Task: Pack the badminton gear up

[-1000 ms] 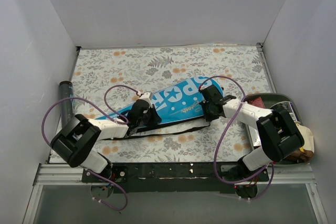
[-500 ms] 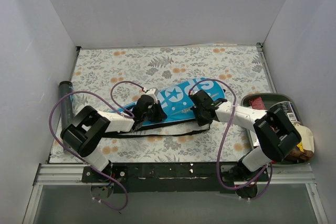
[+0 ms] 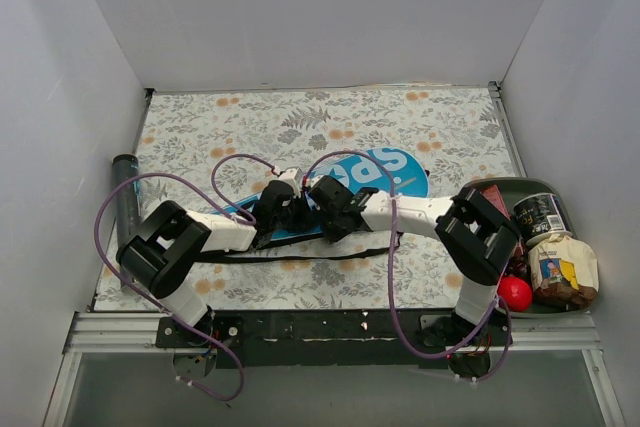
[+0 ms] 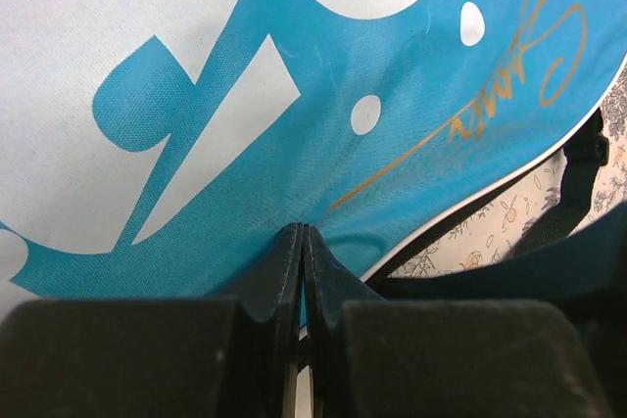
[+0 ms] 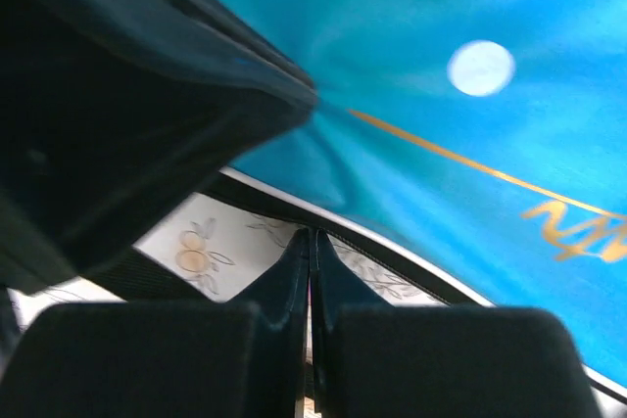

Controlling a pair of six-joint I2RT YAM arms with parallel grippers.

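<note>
The blue cover lettered "SPORT" (image 3: 385, 169) lies slanted on the flowered table. My left gripper (image 3: 290, 209) is shut on a pinch of its blue fabric (image 4: 302, 232) near the middle. My right gripper (image 3: 322, 209) is close beside it, shut with its tips at the cover's black zip edge (image 5: 310, 237); what lies between the tips is hidden. The cover fills the left wrist view (image 4: 294, 95) and the right wrist view (image 5: 470, 144). The black tube (image 3: 127, 202) lies at the left wall. No rackets or shuttlecocks show.
The cover's black strap (image 3: 300, 257) trails along the table in front of it. A dark tray (image 3: 505, 187) at the right holds a can (image 3: 540, 214), a food packet (image 3: 562, 267) and the red ball (image 3: 515, 293). White walls close in three sides.
My right gripper has slid left along the cover's near edge, from near the wide end to right beside the left gripper. The left gripper has stayed on the cover.
</note>
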